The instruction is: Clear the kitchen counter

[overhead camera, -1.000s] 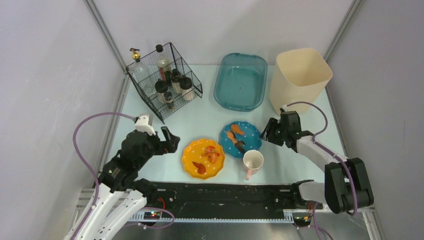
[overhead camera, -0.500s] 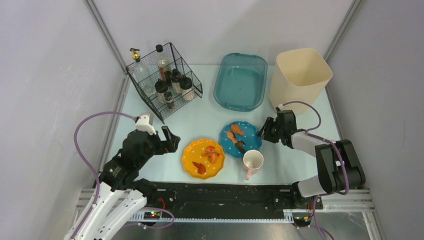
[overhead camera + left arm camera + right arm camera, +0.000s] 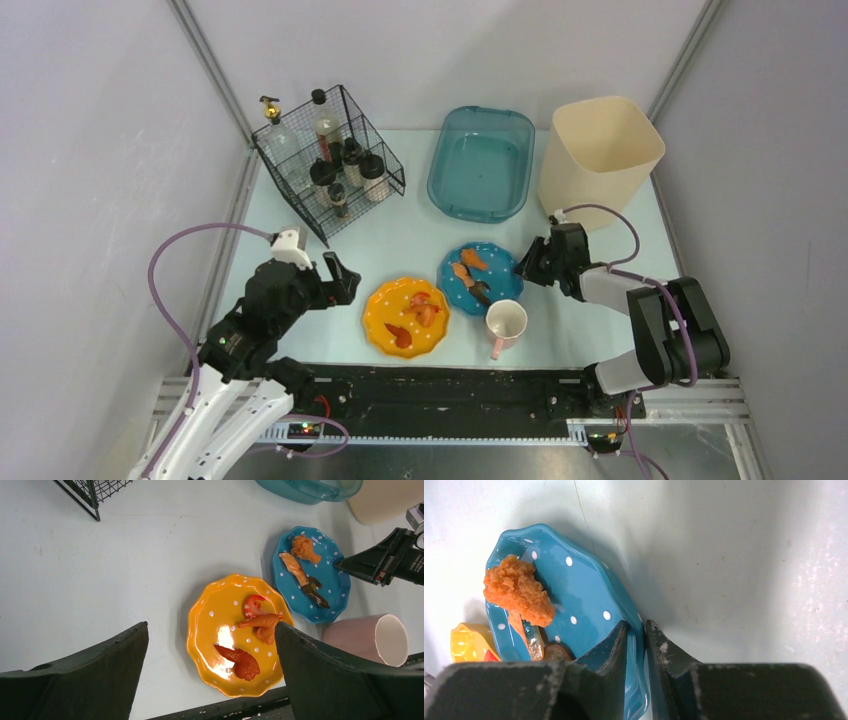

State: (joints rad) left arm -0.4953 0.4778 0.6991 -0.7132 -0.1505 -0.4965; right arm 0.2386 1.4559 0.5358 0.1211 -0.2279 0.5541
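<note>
R gripper (image 3: 637, 629) on blue plate (image 3: 574, 591) rim

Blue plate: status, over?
Left claw open, empty. Right claw pinching blue plate rim, food aboard. Kitchen counter uncleared; pink mug close beside plate.

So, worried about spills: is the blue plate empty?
No, a breaded orange piece lies on the blue plate in the right wrist view.

Smooth, matt kitchen counter (image 3: 420, 240).
Blue plate (image 3: 579, 597) and orange plate (image 3: 212, 630) shine like glazed ceramic; upper left, a wire basket (image 3: 392, 166) of thin black metal.
</note>
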